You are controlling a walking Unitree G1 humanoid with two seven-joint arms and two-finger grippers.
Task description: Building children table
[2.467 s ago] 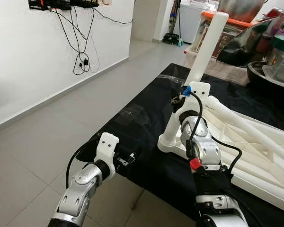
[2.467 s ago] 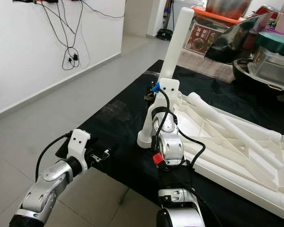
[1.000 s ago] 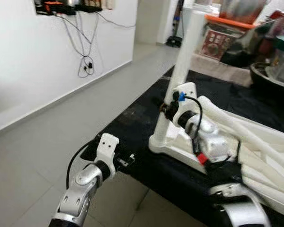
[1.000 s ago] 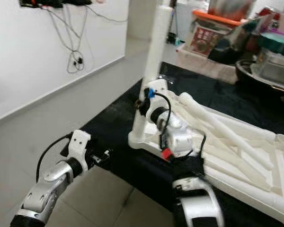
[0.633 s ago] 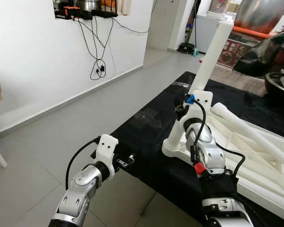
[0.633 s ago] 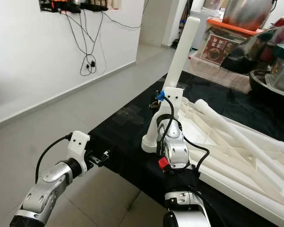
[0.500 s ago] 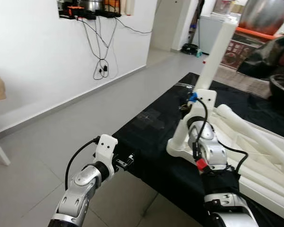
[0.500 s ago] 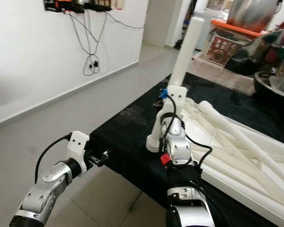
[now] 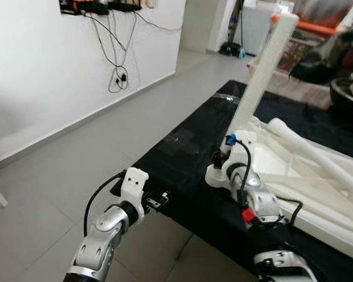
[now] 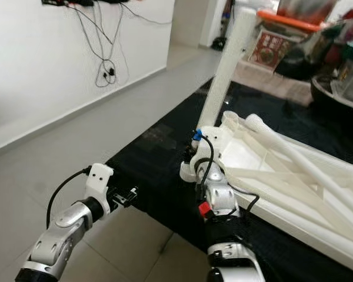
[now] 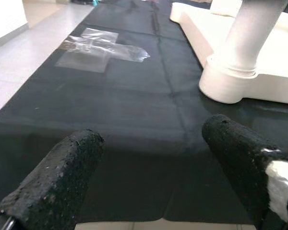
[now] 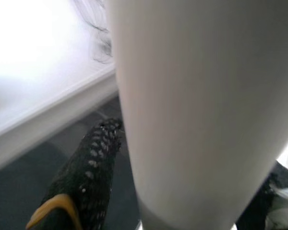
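A white children's table (image 9: pixel 306 176) lies upside down on a black cloth (image 9: pixel 182 158). One white leg (image 9: pixel 263 70) stands upright at its near-left corner. My right gripper (image 9: pixel 222 157) is low on that leg, just above its base. In the right wrist view the leg (image 12: pixel 197 96) sits between the black fingers (image 12: pixel 93 163), which are open around it. My left gripper (image 9: pixel 160 201) hovers at the cloth's near-left edge. It is open in the left wrist view (image 11: pixel 151 134), with nothing between its fingers (image 11: pixel 62 177), and it faces the leg base (image 11: pixel 235 76).
Other white legs (image 9: pixel 317 153) lie flat across the table's underside. A clear plastic sheet (image 11: pixel 98 45) lies on the cloth. Grey tiled floor (image 9: pixel 59 176) and a white wall with hanging cables (image 9: pixel 115 64) are on the left. Boxes and pots (image 10: pixel 335 70) crowd the far right.
The camera has shifted and dipped. My right gripper now sits lower on the upright leg, closer to its base. The left arm holds about the same place.
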